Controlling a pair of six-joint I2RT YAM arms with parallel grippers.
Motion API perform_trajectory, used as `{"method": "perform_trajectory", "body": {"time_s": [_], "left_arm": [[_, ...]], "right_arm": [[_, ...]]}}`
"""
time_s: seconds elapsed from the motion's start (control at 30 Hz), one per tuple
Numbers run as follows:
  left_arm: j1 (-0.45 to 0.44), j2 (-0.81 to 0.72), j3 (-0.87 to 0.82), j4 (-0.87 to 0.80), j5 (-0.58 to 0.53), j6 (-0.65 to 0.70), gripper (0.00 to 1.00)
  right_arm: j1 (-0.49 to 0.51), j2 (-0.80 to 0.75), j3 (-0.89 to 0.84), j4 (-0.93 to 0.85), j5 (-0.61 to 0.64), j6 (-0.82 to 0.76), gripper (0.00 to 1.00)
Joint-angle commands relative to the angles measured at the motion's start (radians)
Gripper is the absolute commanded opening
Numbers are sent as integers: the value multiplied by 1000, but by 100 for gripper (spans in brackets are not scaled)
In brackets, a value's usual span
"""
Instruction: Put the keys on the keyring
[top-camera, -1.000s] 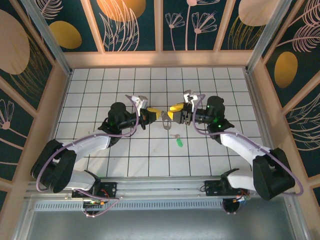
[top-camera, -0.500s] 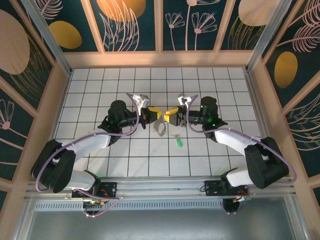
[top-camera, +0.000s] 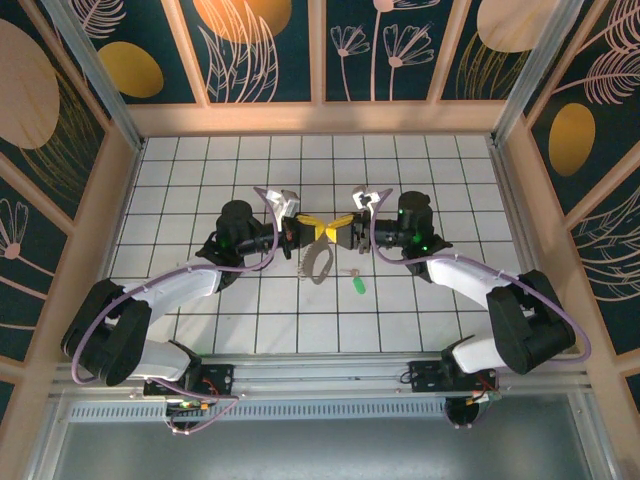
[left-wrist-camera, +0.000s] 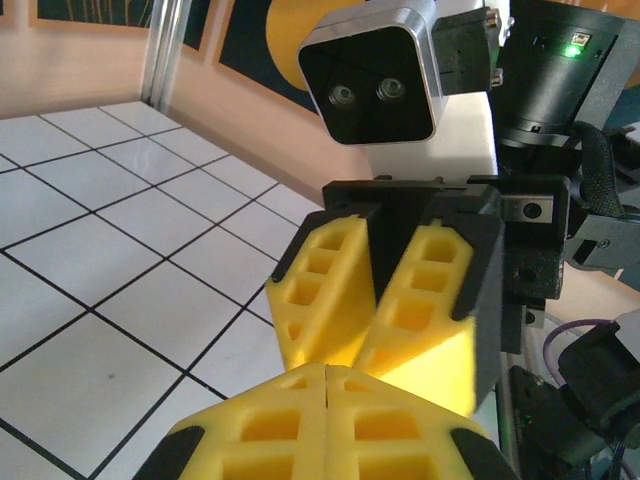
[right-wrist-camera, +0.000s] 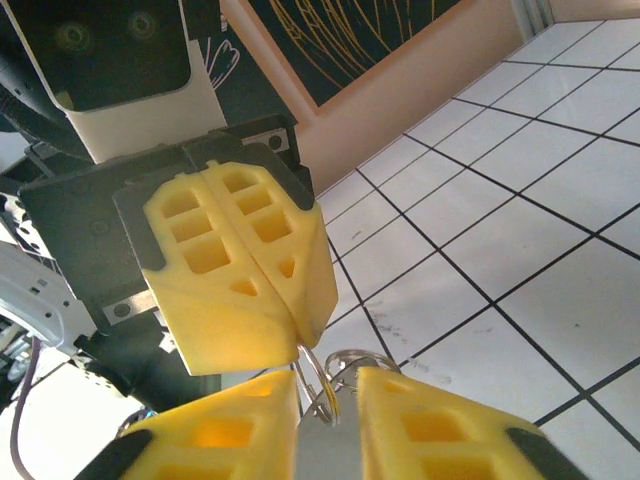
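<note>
— Over the white tiled worktop (top-camera: 200, 160), what's changed?
— Right gripper (top-camera: 336, 225) has slid across to meet the left gripper (top-camera: 316, 228), its yellow jaws drawn in to a slit.
— Holding anything?
— Left is clamped on the thin silvery looped keyring (top-camera: 319, 262), dangling beneath. Whether the right pinches it too, I cannot tell.
— And the small silvery key with the green plastic head (top-camera: 357, 284)?
— Lying nearby, untouched. I'd guess the left is handing the ring to the right first.

Bright, even light; faint sheen on white tiles (left-wrist-camera: 90, 300); wrist views' nearest foreground softly out of focus.
</note>
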Motion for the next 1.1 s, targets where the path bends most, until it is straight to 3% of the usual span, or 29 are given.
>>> {"method": "perform_trajectory", "body": {"time_s": [0.0, 0.13, 0.3, 0.43, 0.6, 0.73, 0.9, 1.07], "left_arm": [[-3, -11, 28, 14, 33, 15, 0], [-3, -8, 28, 17, 40, 11, 0], [-3, -2, 32, 18, 39, 7, 0], [-3, -4, 46, -1, -27, -9, 0], [-3, -44, 39, 4, -142, -33, 33], [-3, -86, 20, 13, -223, -47, 48], [-3, -102, -10, 30, -269, -71, 56], [-2, -80, -13, 38, -259, -88, 58]], "right_arm": [[8, 11, 35, 40, -39, -8, 14], [9, 7, 32, 50, -52, -6, 0], [9, 0, 29, 56, -50, -6, 0], [6, -8, 23, 62, -7, -8, 0], [-7, -13, 19, 88, 24, 2, 0], [-13, -22, 18, 101, 36, 4, 0], [-22, -24, 6, 150, 54, 19, 0], [-36, -32, -20, 259, 54, 64, 0]]}}
